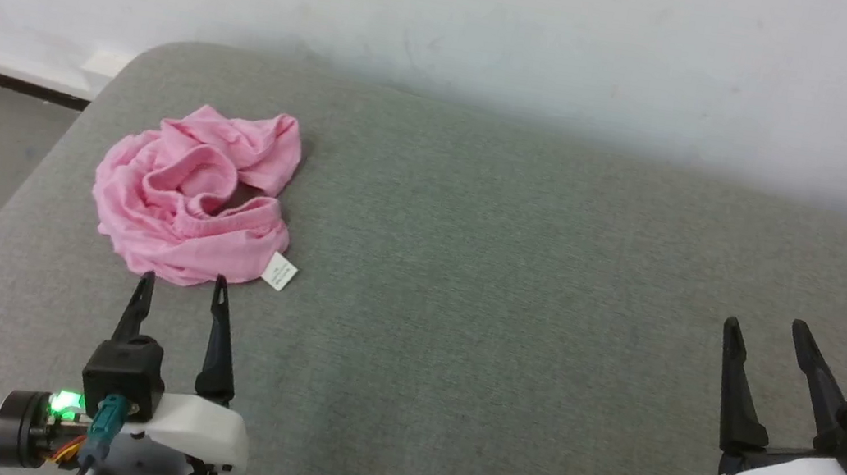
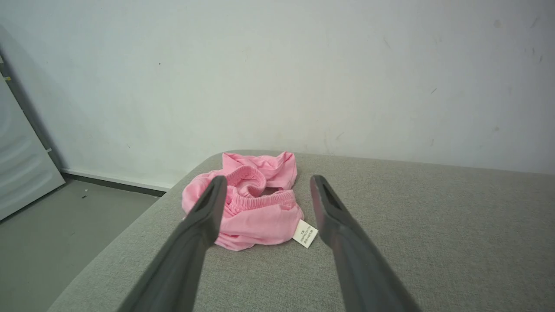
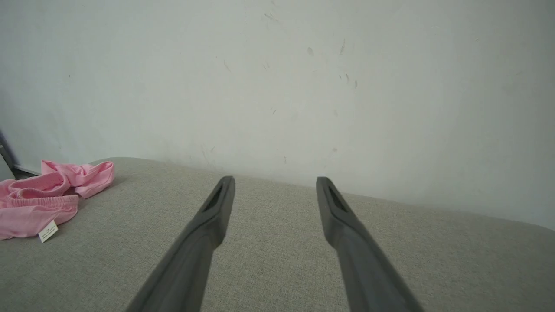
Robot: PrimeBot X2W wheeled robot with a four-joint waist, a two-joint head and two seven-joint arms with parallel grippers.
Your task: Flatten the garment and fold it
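Garment (image 1: 193, 193): pink, lying in a crumpled heap near the left end of the grey upholstered surface (image 1: 514, 300), close to its rounded corner. The waistband (image 2: 260, 202) is bunched and looped over itself. The white label (image 1: 279, 272) sticks out at the near right edge onto the bare upholstery.

Progress: nothing flattened, no fold made (the whole task appears to lie ahead). Judged first need: draw the heap out flat before any fold.

Left gripper (image 1: 184, 280): fingers wide apart with nothing between them, tips well above the surface, short of the garment. In the left wrist view they frame the heap. They do not touch the cloth.

Right gripper (image 1: 765, 324): fingers likewise wide apart and empty, over bare upholstery, well apart from the garment.

White wall (image 1: 504, 17) stands behind.
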